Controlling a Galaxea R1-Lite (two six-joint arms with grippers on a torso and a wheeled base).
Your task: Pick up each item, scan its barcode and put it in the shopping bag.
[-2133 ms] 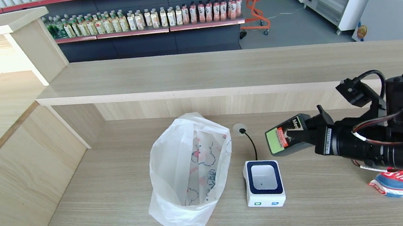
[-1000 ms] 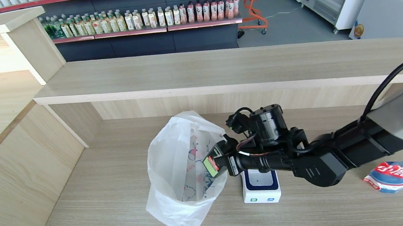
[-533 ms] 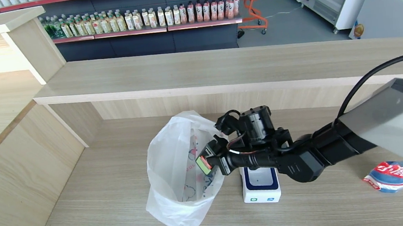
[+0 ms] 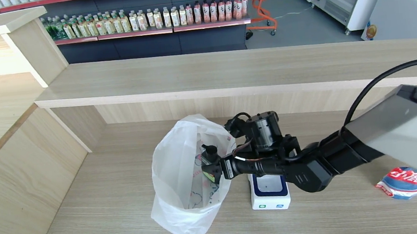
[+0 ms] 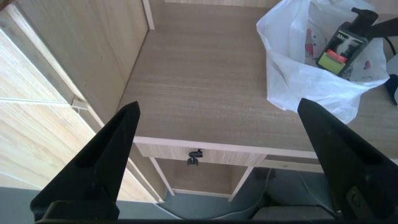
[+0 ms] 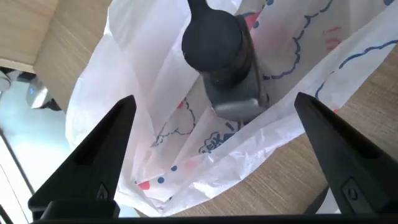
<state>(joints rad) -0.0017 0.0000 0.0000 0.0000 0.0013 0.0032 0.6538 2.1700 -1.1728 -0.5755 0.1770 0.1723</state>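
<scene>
Item: you have one dark bottle point(image 6: 221, 62) with a round black cap and a green-and-red label, sitting in the mouth of the bag with its cap end uppermost.
Bag: a translucent white plastic shopping bag point(image 4: 176, 182) with cartoon print stands open on your desk, just beside the scanner.
Right gripper point(image 4: 217, 168): you will find it over the bag's opening, reached across above the scanner.
Right fingers point(image 6: 93, 162): these are spread wide and hold nothing. The bottle lies between and beyond them, and in your right wrist view neither finger touches it.
Left gripper point(image 5: 219, 104): it hangs off the near edge of the desk, well apart from the bag.
Left fingers point(image 5: 99, 168): these too are spread wide, with nothing between them.
Scanner: a white box barcode scanner point(image 4: 270, 199) with a dark blue frame round its window sits under your right arm.
Other stock: a red, white and blue snack packet point(image 4: 407, 181) lies at the right end of the desk, well apart from the bag.
Desk: a pale wood-grain desk point(image 4: 107, 220), with a raised ledge behind it.
</scene>
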